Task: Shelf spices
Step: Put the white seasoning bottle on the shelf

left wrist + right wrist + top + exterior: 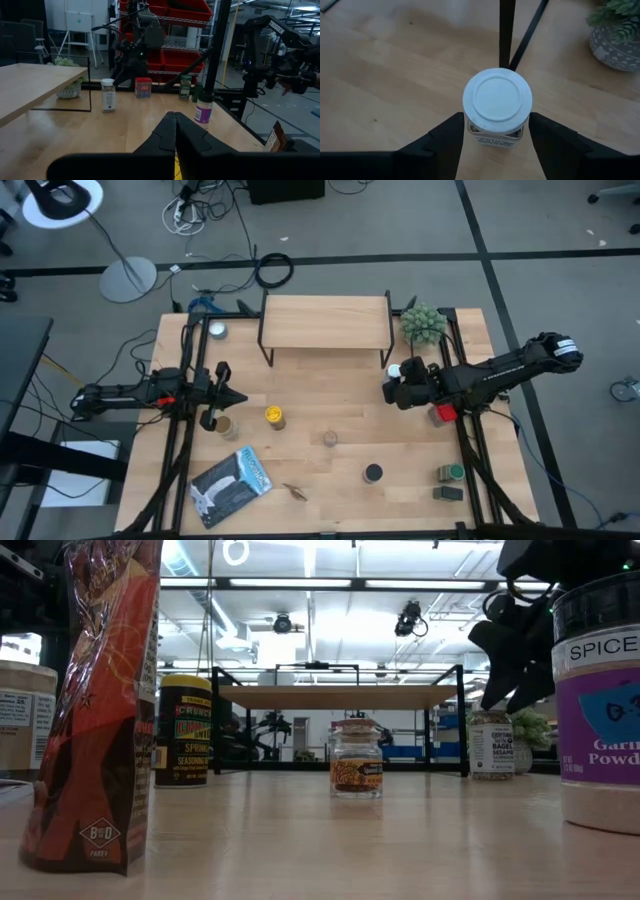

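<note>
The white-capped bottle (497, 102) stands upright on the tabletop (330, 405), just off the shelf's (325, 320) right front leg, at about two o'clock from the tabletop's middle. My right hand (496, 132) is spread, one finger on each side of the bottle, not yet pinching it. The potted plant (424, 325) sits near, at one o'clock. My left hand (236, 398) is clenched empty at nine o'clock, left of the yellow jar (274, 417).

Light wood shelf (324, 320), smooth white-capped clear bottle (497, 107), glossy packet (95, 705)
</note>
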Controlling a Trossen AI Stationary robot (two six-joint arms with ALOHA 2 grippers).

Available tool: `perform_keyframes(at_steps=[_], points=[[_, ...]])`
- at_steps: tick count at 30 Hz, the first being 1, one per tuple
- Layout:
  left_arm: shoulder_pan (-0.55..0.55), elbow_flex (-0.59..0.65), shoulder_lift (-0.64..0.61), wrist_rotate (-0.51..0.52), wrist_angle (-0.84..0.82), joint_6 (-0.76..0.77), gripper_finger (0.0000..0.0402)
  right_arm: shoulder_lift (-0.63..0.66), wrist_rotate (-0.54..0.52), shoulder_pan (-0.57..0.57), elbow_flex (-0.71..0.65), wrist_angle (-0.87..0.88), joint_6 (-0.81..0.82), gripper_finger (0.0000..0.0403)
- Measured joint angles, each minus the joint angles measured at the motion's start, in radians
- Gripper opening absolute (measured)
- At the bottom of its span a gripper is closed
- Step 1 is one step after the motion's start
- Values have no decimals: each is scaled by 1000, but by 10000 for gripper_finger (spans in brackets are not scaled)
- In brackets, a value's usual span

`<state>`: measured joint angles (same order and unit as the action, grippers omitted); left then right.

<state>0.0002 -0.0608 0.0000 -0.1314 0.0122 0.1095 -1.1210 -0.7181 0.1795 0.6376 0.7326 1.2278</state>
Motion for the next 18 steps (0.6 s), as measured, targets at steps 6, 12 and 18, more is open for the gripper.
perform_keyframes(at_steps=[6,12,18], points=[[0,0,0,0,0,0,8,0,-28,-6,0,-1,-2,222],[0,0,0,0,0,0,8,0,-29,-47,0,-7,-1,221],[0,0,0,0,0,0,8,0,-20,-85,0,-25,-2,216]])
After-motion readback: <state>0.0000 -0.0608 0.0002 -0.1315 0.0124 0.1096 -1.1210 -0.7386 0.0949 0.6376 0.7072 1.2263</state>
